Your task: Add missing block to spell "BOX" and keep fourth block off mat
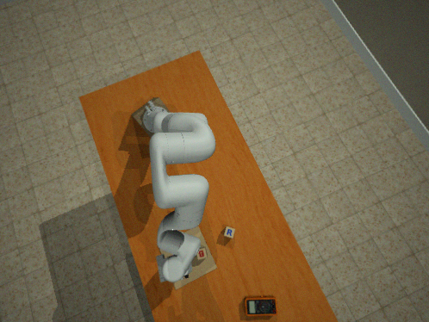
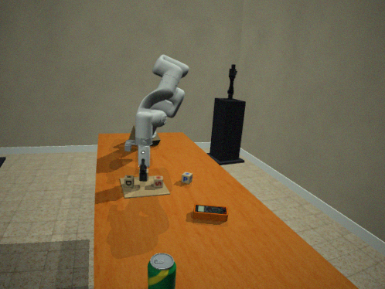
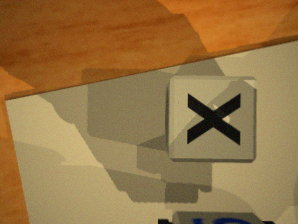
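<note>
The tan mat (image 1: 208, 264) (image 2: 147, 193) (image 3: 30, 195) bears the red-lettered B block (image 1: 201, 253) (image 2: 158, 181) and the X block (image 2: 128, 181) (image 3: 213, 119), with a gap between them. The X lies on top, and the arm hides that block in the top view. My gripper (image 2: 143, 178) (image 3: 216, 220) is shut on a block (image 3: 216, 218) with a blue marking, cut off by the wrist view's lower edge; its letter is not readable. The fingers are low over the mat, between the B and X blocks in the exterior view. Whether the held block touches the mat cannot be told.
The blue-lettered R block (image 1: 229, 232) (image 2: 187, 178) stands on the table, off the mat on the B block's side. An orange multimeter (image 1: 260, 306) (image 2: 210, 213) lies farther from the robot base, and a green can (image 2: 161, 272) stands beyond it.
</note>
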Motion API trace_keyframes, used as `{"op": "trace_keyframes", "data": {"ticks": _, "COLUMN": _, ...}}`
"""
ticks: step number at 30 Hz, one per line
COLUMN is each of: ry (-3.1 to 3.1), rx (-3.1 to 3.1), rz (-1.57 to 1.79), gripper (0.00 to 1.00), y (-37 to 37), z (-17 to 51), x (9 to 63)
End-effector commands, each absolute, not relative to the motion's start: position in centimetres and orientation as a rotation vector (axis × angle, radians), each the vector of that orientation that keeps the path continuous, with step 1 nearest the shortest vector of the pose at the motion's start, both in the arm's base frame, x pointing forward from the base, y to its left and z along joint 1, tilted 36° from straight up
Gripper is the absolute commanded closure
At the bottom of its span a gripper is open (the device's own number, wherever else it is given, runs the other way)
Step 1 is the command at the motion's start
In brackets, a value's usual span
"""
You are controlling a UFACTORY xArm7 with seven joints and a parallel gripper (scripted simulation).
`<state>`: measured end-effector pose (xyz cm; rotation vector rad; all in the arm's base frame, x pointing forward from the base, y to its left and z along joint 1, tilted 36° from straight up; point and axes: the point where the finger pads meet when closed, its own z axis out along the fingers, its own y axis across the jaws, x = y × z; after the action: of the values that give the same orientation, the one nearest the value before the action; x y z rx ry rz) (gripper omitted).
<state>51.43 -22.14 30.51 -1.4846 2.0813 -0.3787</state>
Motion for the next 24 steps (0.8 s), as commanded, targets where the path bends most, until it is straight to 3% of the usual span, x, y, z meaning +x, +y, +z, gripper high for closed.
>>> {"op": "trace_keyframes", "data": {"ticks": 1, "ry": 2.08, "rx": -1.483, "rz": -0.384, "gripper": 0.59, "y": -22.11, "z": 29.22, "x": 52.59}}
{"op": "trace_keyframes", "data": {"ticks": 24, "ry": 2.08, "rx": -1.483, "rz": -0.384, "gripper": 0.59, "y": -22.02, "z": 28.39, "x": 53.19}}
